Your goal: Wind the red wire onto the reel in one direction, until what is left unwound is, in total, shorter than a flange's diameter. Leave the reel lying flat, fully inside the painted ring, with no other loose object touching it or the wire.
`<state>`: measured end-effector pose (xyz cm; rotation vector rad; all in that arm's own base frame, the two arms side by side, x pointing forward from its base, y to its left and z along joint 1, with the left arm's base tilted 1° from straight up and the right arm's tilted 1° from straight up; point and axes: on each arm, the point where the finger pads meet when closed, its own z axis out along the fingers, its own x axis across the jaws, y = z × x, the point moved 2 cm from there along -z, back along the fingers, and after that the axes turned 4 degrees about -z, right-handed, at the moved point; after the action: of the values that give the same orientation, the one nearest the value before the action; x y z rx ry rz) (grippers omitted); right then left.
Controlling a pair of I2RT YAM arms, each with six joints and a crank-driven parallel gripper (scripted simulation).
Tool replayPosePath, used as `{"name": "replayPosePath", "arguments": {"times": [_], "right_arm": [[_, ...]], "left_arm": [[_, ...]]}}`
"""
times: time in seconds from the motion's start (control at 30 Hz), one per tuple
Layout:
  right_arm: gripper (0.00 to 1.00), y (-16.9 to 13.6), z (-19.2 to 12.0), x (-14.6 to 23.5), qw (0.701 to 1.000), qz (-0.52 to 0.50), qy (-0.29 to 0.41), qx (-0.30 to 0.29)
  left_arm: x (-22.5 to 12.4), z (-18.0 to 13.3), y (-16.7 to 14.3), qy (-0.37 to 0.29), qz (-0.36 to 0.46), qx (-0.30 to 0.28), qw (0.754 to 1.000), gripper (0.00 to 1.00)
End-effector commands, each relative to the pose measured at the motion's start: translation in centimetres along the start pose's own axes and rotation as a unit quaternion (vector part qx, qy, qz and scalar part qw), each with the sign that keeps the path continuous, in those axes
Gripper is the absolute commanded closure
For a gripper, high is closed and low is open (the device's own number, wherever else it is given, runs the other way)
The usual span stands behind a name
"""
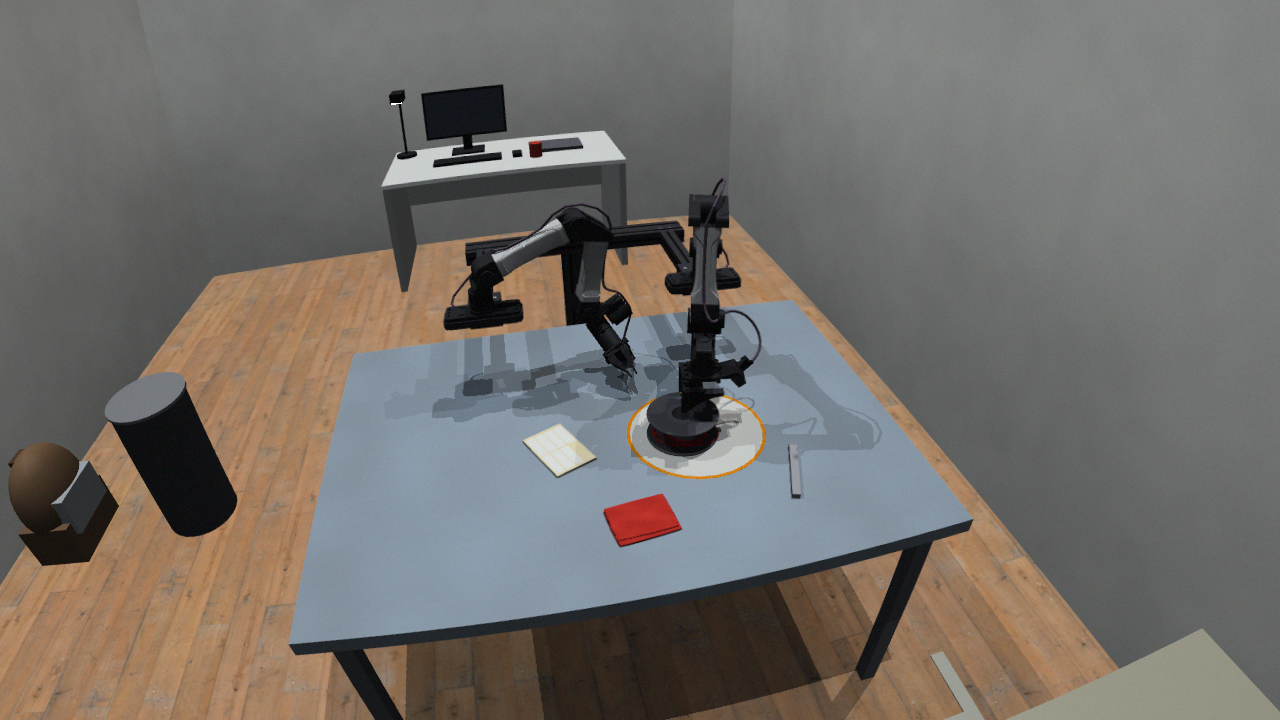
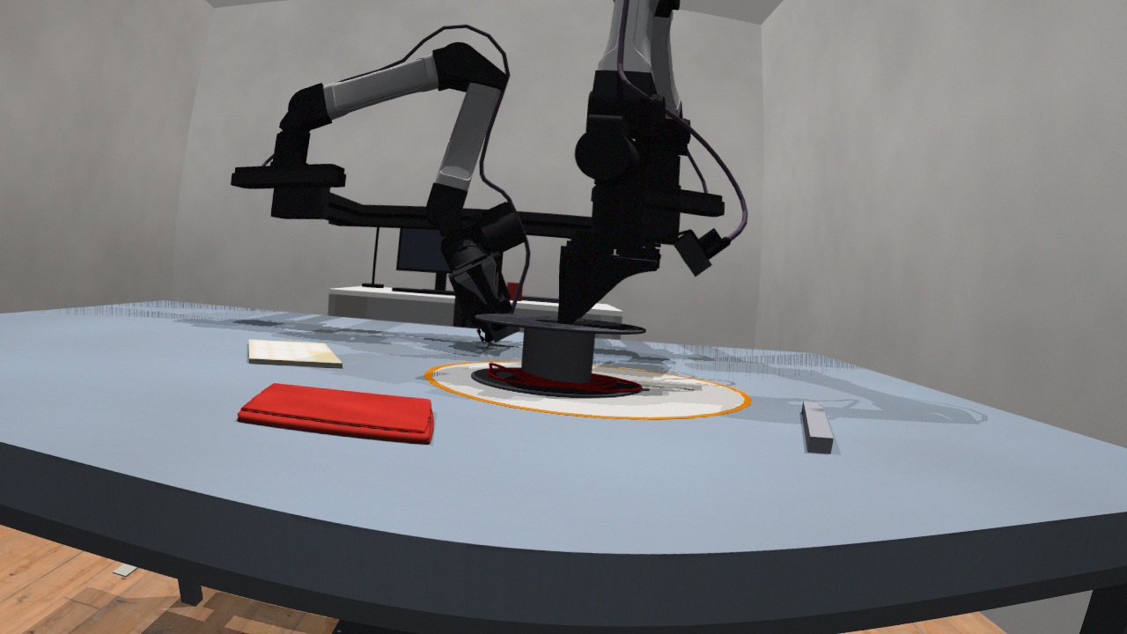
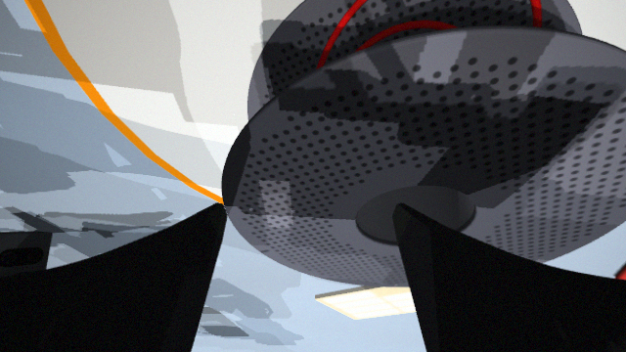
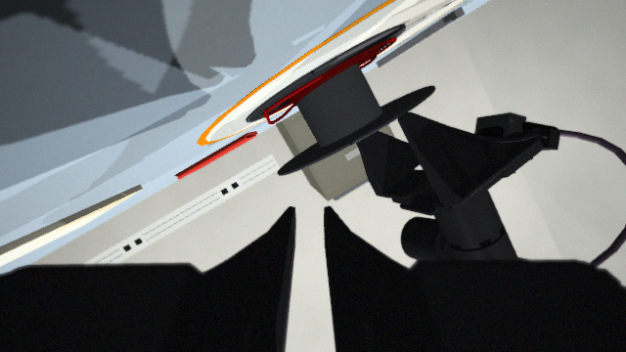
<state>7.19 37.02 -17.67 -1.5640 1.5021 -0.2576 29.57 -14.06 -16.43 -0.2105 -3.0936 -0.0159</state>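
Observation:
The dark reel (image 1: 666, 419) (image 2: 556, 354) (image 3: 342, 147) (image 4: 339, 105) stands upright on its lower flange, inside the orange painted ring (image 1: 698, 477) (image 2: 748, 401) (image 4: 202, 142). Red wire (image 2: 615, 385) (image 3: 421, 23) lies in loops around the drum, low on the lower flange; a small loop sticks up at one edge. How much is wound is unclear. My left gripper (image 3: 309, 208) (image 2: 567, 317) is open and empty, pointing down at the upper flange; contact is unclear. My right gripper (image 4: 309, 211) (image 2: 488, 339) is empty and nearly closed, a narrow gap between its tips, behind the reel.
A cream panel (image 1: 559, 449) (image 2: 291, 352) and a folded red cloth (image 1: 641, 519) (image 2: 338, 409) lie outside the ring. A grey bar (image 1: 794, 471) (image 2: 817, 430) lies on its other side. The arms are close together near the reel.

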Motion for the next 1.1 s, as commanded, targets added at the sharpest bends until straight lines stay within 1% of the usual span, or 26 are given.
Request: {"name": "replayPosePath", "arguments": {"times": [0.0,0.17,0.27,0.67,0.83,1.0,1.07], "right_arm": [[0.85,-1.5,-1.2,-2.2,0.999,-0.037,0.027,0.003],[0.85,-3.3,-2.5,-5.6,0.999,-0.037,0.027,0.003],[0.85,-3.6,-2.8,-6.8,0.999,-0.037,0.027,0.003],[0.85,-3.8,-3.0,-7.0,0.999,-0.036,0.024,-0.002],[0.85,-4.6,-4.1,-7.2,0.999,-0.033,0.015,-0.019],[0.85,-5.8,-5.9,-7.2,0.998,-0.027,-0.002,-0.050],[0.85,-5.8,-5.9,-7.2,0.998,-0.027,-0.002,-0.050]], "left_arm": [[-1.0,-0.8,-0.3,-0.025,0.001,-0.001,1.000,0.07],[-1.0,-0.8,-0.3,-0.025,0.001,-0.001,1.000,0.07],[-1.0,-0.8,-0.3,-0.025,0.001,-0.001,1.000,0.07],[-1.0,-0.8,-0.3,-0.025,0.001,-0.001,1.000,0.07],[-1.0,-0.8,-0.3,-0.025,0.001,-0.001,1.000,0.07],[-1.0,-0.8,-0.3,-0.025,0.001,-0.001,1.000,0.07],[-1.0,-0.8,-0.3,-0.025,0.001,-0.001,1.000,0.07]]}}
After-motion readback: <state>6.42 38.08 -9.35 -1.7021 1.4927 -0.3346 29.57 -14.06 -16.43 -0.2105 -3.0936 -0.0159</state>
